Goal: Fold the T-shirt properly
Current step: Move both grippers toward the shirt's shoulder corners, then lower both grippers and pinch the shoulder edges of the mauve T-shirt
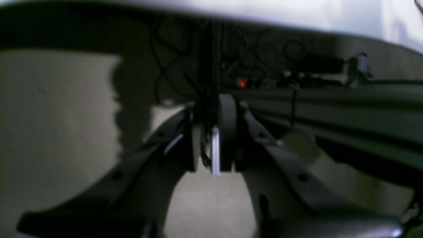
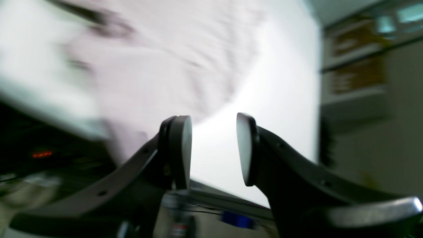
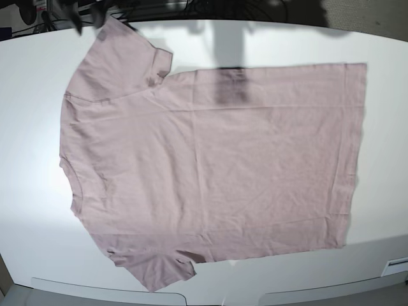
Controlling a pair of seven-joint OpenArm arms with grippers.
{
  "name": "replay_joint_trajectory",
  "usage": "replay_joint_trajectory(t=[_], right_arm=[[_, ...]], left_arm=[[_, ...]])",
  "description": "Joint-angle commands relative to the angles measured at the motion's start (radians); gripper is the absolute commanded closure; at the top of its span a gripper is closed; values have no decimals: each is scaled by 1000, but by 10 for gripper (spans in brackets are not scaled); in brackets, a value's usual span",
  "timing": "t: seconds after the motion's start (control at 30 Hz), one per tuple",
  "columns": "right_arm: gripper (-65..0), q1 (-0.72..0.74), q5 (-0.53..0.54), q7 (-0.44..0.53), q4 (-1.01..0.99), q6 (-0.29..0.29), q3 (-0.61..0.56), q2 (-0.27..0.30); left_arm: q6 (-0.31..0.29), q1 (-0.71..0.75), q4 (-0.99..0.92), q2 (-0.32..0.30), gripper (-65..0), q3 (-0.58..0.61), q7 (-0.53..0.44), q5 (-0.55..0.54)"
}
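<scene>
The mauve-pink T-shirt [image 3: 210,159] lies spread flat on the white table [image 3: 25,83] in the base view, neck to the left and hem to the right. One sleeve points to the far left corner and the other to the near left. My right gripper [image 2: 214,148] is open and empty. It hovers near the table's edge, with the blurred T-shirt [image 2: 158,66] beyond its fingers. My left gripper [image 1: 214,138] is off the table, facing under it. Its jaws stand a little apart and nothing is held between them.
Dark arm parts [image 3: 73,16] show at the table's far left corner, next to the sleeve. Under the table are cables [image 1: 251,56], a metal rail [image 1: 330,109] and beige floor [image 1: 56,132]. Shelves [image 2: 360,66] stand beyond the table's side.
</scene>
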Motion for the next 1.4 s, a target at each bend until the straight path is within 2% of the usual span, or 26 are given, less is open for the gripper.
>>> replay_joint_trajectory(t=[0.0,0.1,0.17,0.27,0.4,0.57,0.63,0.77,0.83,0.97,1.17,1.3,1.37], right_arm=[[-241,-16,9,-17,19,-69,39,5],[-241,-16,84,-18,19,-69,167,5],[-241,-16,117,-12,19,-69,235,9],[-241,-4,120,8,19,-69,286,60],[-241,20,121,-37,18,-69,317,105],[-242,23,86,-20,16,-64,322,145],[-241,38,64,-25,16,-58,322,172],[-241,93,45,-78,16,-43,322,211],[-241,112,46,-104,16,14,322,219],[-241,116,53,-101,16,191,322,224],[-241,116,57,-104,16,356,322,223],[-241,116,122,-115,16,478,322,223],[-242,116,149,-114,17,498,322,221]], left_arm=[[-1,2,14,-1,-95,-4,-19,16],[-15,-61,18,-2,-95,-3,-19,129],[-76,-106,29,-2,-95,-3,-19,190],[-155,-170,54,-2,-94,-3,-19,232],[-166,-232,89,-23,-94,-3,-16,360],[-167,-262,105,-106,-100,-3,-17,557],[-167,-261,105,-152,-136,-3,-16,612],[-167,-261,105,-211,-290,-1,-18,627],[-167,-261,105,-222,-338,0,-19,627],[-167,-261,99,-233,-345,0,-53,710],[-164,-262,40,-360,-320,60,-183,908],[-97,-262,11,-413,-320,117,-200,997],[-55,-275,-14,-429,-320,140,-200,1004]])
